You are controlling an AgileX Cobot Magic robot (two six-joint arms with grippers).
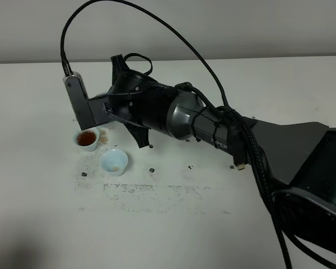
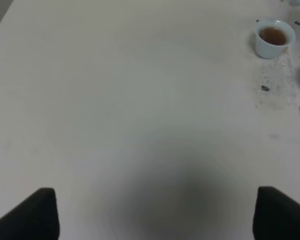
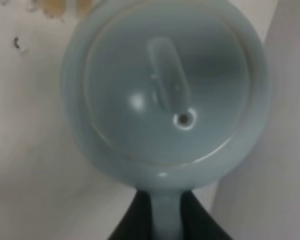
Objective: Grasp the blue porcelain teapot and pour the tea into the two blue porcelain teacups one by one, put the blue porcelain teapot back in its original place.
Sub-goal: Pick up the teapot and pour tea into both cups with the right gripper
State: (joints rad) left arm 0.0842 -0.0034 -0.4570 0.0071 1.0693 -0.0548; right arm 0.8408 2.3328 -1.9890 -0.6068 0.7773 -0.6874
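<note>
The right fingers [image 3: 135,225] pinch the handle of the blue teapot [image 3: 165,85], its body just ahead of them (one teacup [image 1: 87,139] nearby holds tea, the other teacup [image 1: 114,161] looks empty), the left fingers [image 2: 37,212] wide apart.

White speckled table [image 1: 45,224] meets pale wall [image 1: 213,28].

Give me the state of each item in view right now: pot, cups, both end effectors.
blue porcelain teapot: lid on, held by its handle.
far teacup: holds tea.
near teacup: looks empty.
right end effector: shut on the teapot's handle.
left end effector: open, holding nothing.
table: tea stains and dark specks around the cups.
</note>
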